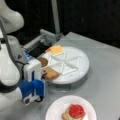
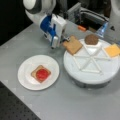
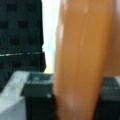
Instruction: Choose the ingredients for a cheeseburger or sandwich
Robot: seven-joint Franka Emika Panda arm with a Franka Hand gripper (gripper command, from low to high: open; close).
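My gripper [image 2: 65, 39] is shut on a brown toast square [image 2: 73, 44], holding it by one edge over the near-left rim of the white divided tray [image 2: 87, 77]. The wrist view shows the toast [image 3: 82, 60] edge-on between the dark fingers [image 3: 37, 100]. In both front views the dark round patty [image 1: 43, 61] and the orange cheese square [image 1: 57, 50] lie in tray sections. On the white round plate [image 1: 57, 107] sits the sandwich [image 1: 74, 112]: toast below, green lettuce [image 1: 68, 115], then a red tomato slice [image 2: 42, 73] on top.
The grey table holds the tray and the plate side by side. A grey metal fixture [image 1: 46, 37] and an upright post [image 1: 55, 17] stand behind the tray. A dark perforated mat [image 2: 15, 107] lies along the table's edge.
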